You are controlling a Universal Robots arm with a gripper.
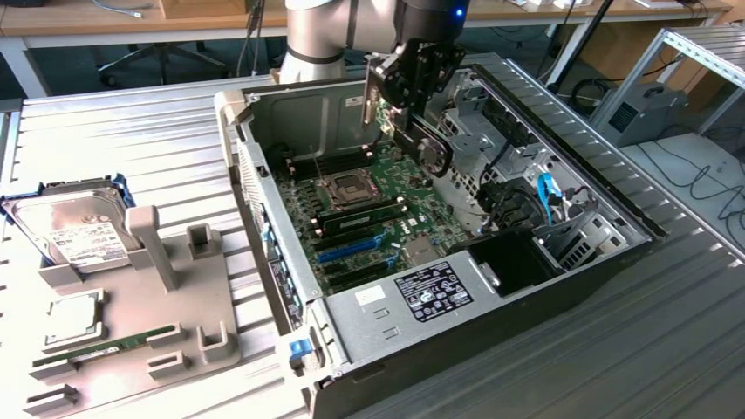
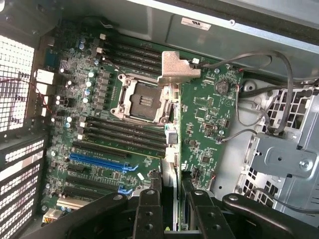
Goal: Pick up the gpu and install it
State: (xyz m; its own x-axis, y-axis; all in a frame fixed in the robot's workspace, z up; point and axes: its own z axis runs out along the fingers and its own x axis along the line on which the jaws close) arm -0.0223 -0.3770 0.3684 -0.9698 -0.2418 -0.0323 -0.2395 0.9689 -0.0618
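Silvery metal marks the bracket [image 1: 370, 92] of the gpu [image 1: 428, 147], which hangs edge-down inside the open case [image 1: 250, 166], pinched between the fingers of the end effector [image 1: 413, 105]. In the exterior view the card sits at the case's 12 o'clock end and appears clear of the board [image 1: 390, 223]. The socket [image 1: 347, 188] is at about 8 o'clock from it, and the blue slots [image 1: 349, 251] are farther off at 7 o'clock. The wrist view looks down the card's edge onto the board, fingers [image 2: 148, 214] clamped on either side. The pickup looks done, and I judge the step in hand to be carrying and lining up. Seating calls for the card's lower edge set along a slot, bracket toward the rear wall, then a straight press down.
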